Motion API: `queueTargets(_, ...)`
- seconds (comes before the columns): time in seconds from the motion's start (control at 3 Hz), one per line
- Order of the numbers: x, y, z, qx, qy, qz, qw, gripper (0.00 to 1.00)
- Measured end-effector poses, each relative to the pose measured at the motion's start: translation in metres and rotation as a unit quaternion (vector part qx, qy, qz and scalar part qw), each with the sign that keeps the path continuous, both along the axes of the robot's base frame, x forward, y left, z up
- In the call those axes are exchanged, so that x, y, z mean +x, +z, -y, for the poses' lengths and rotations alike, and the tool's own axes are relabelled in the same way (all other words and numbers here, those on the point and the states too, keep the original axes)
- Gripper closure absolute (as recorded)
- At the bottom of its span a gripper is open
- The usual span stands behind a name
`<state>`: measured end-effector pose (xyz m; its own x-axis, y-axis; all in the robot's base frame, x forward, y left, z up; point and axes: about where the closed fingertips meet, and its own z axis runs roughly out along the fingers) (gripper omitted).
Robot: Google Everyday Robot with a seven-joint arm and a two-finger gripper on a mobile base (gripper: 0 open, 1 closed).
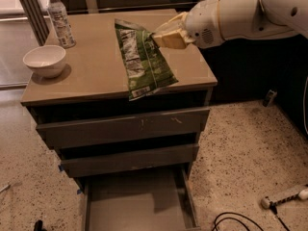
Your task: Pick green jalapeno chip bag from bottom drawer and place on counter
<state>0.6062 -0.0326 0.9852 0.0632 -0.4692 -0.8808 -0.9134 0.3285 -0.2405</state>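
Observation:
The green jalapeno chip bag (142, 61) hangs slanted over the counter (91, 71), its lower end past the front edge. My gripper (161, 36) comes in from the right and is shut on the bag's upper right edge. The bottom drawer (134, 201) is pulled out at the foot of the cabinet, and its flat inside shows nothing in it.
A white bowl (44, 60) and a clear water bottle (60, 20) stand on the counter's left side. The two upper drawers (125, 129) are slightly ajar. A power strip (284, 196) and a black cable (236, 220) lie on the speckled floor at right.

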Motion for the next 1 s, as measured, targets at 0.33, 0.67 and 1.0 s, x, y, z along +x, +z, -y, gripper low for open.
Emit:
queueTargets(0.33,0.037,0.001,-0.005,0.01,-0.015,-0.009,0.9998,1.0)
queueTargets(0.67,0.07,-0.003,-0.017,0.016,-0.017,-0.02,0.9995,1.0)
queueTargets(1.0,0.095,-0.015,-0.026,0.007,-0.017,-0.027,0.9995,1.0)
